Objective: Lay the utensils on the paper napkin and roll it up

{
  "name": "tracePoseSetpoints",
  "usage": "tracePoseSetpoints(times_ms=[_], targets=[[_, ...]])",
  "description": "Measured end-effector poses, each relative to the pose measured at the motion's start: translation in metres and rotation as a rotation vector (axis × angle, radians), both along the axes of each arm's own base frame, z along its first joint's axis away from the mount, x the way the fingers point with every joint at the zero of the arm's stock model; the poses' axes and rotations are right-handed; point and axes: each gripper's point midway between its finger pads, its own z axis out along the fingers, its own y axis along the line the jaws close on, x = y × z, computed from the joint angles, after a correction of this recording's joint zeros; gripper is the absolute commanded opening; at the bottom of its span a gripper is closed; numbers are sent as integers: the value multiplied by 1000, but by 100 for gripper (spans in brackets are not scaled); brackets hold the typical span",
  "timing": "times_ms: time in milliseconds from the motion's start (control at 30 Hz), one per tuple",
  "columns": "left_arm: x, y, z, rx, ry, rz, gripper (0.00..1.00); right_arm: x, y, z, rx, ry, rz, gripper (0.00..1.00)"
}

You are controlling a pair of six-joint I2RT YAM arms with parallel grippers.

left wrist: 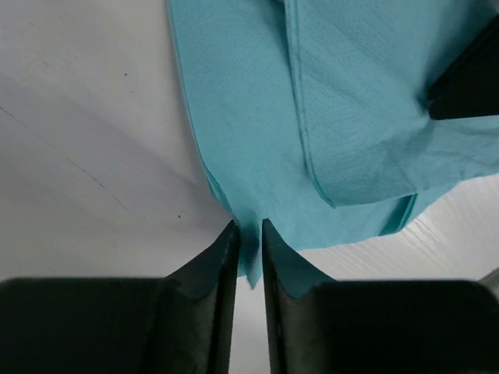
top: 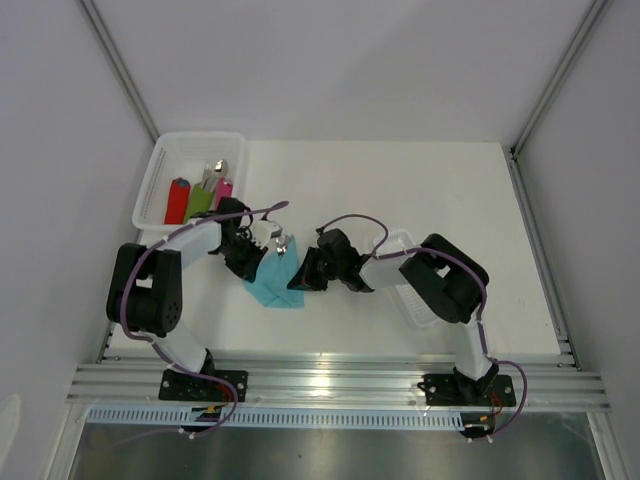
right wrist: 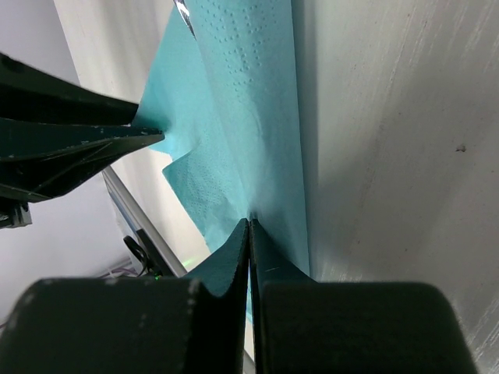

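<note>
Far left corner of the white table (top: pixel 420 190): a white slotted basket (top: pixel 160 178) holds three rolled napkins side by side, red roll (top: pixel 178 201), green roll (top: pixel 200 204), pink roll (top: pixel 224 188), silver cutlery tips (top: pixel 214 172) poking out their far ends. Right of centre sits a second white basket (top: pixel 397 239), only partly in view.

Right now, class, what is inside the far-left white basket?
A red roll, a green roll and a pink roll, silver tips showing. Anything beneath them is covered.
</note>
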Motion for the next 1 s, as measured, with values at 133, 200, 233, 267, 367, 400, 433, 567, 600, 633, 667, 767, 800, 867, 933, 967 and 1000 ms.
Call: tracePoseSetpoints(times_ms=[133,200,233,267,367,400,433,567,600,633,667,767,800,867,933,967,1000], targets=[[-2,-8,7,-47,20,-3,1,0,0,0,-1,-1,-2,0],[-2,-13,12,-71,24,-5,1,1,0,0,-1,-1,-3,0],[-3,-15,14,-84,30,-8,1,1,0,0,-1,-1,-3,0],[-3,-17,16,-93,32,-10,1,1,0,0,-1,-1,-3,0],[-1,-26,28,-143,42,-13,1,1,0,0,-1,-1,-3,0],[1,-29,33,-159,40,-14,1,1,0,0,-1,-1,-4,0],[4,-33,38,-180,36,-15,1,1,0,0,-1,-1,-4,0],[11,-48,56,-255,26,-26,1,2,0,0,0,-2,-5,0],[11,-51,59,-269,30,-26,0,2,-1,0,0,-2,-6,0],[10,-54,60,-281,35,-31,1,2,-1,0,0,-2,-6,0],[9,-58,61,-291,43,-34,1,2,-1,0,0,-2,-6,0],[6,-69,60,-317,68,-53,1,2,-1,0,0,-2,-6,0],[5,-74,60,-325,79,-61,1,2,-1,0,0,-2,-7,0],[3,-83,59,-339,95,-74,1,3,-1,0,0,-2,-8,0],[2,-91,58,-353,105,-89,1,3,-1,0,0,-2,-9,0],[1,-94,58,-358,111,-94,1,3,-1,0,0,-2,-9,0],[2,-97,58,-364,114,-97,1,3,-1,0,0,-2,-9,0]])
